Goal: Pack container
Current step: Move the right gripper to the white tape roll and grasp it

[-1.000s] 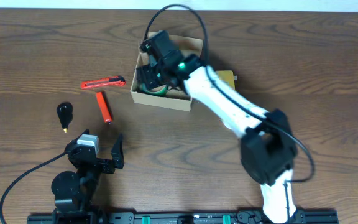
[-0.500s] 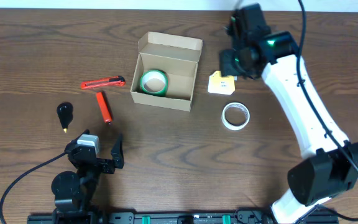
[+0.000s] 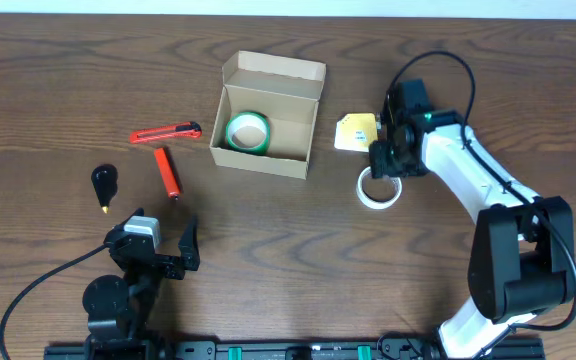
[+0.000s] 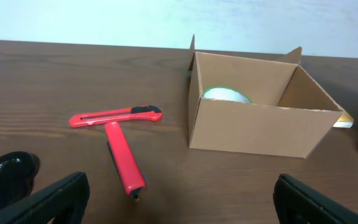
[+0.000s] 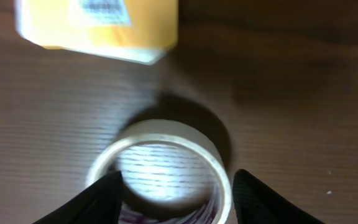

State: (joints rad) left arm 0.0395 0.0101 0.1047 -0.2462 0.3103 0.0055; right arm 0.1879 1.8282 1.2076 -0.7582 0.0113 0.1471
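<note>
Overhead, the cardboard box (image 3: pixel 268 115) stands open at the table's far middle, its flap lid raised at the back, with 1 green tape roll (image 3: pixel 247 132) lying flat inside. The right gripper (image 3: pixel 381 172) is low over a white tape roll (image 3: pixel 379 188), well to the right of the box, with a yellow packet (image 3: pixel 356 132) between them. A red box cutter (image 3: pixel 166 132) and a red marker (image 3: pixel 168 171) lie left of the box, and a black tool with a yellow tip (image 3: pixel 103 184) lies farther left. The left gripper (image 3: pixel 158 252) sits near the front edge, well apart from the box.

Left wrist: the 2 fingers (image 4: pixel 55 199) are spread wide with nothing between them. The box stands ahead and to the right, with the green roll showing over its near wall.

Right wrist: the fingers (image 5: pixel 104 193) are apart, 1 on each side of the white roll. Whether they touch it I cannot tell. The yellow packet lies just beyond, and the box is out of view.
</note>
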